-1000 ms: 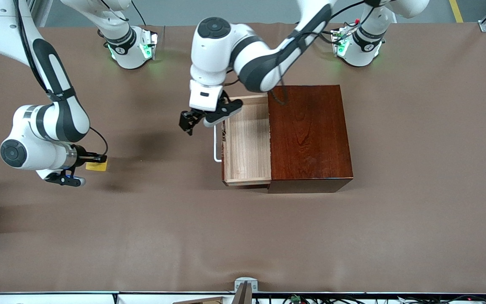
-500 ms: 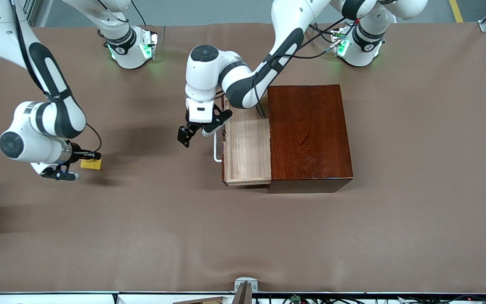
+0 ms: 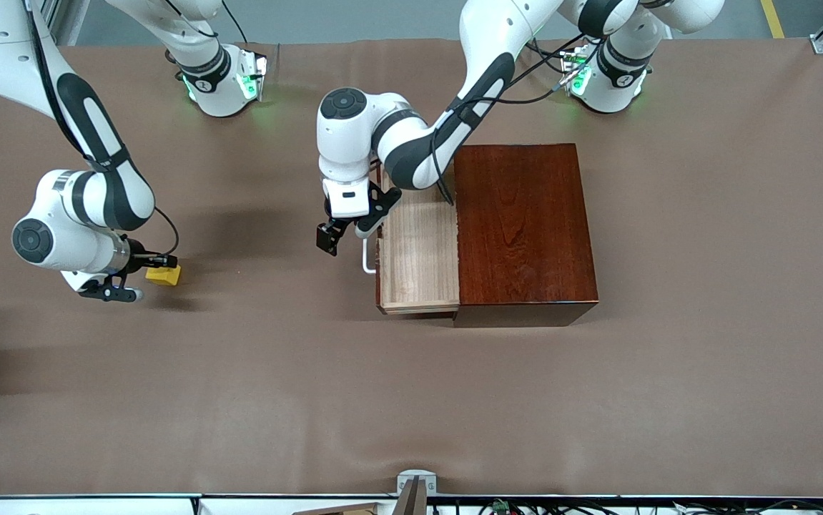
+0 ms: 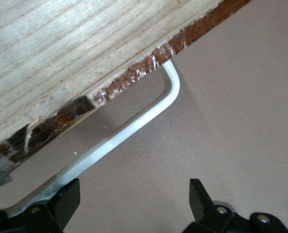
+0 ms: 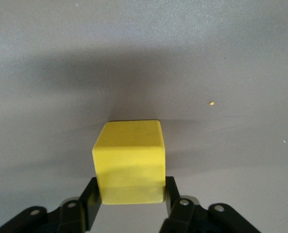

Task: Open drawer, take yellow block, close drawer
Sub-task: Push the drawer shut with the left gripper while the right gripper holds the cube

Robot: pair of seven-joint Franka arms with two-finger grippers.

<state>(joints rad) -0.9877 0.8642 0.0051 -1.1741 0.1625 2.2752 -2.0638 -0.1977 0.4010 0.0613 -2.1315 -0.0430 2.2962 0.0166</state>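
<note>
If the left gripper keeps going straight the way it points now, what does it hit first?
Most likely the bare tablecloth. The left gripper points down with fingers open, just outside the drawer's white handle. One finger sits close to the handle bar, so it might graze that first; depth is unclear.

Bright yellow block (image 5: 129, 162), reddish-brown drawer (image 3: 418, 247) with pale wood-grain interior.

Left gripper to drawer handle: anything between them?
Nothing visible. The left gripper hangs open right beside the white handle of the open drawer, with only bare table between. The yellow block sits between the right gripper's fingers, well away toward the right arm's end.
</note>
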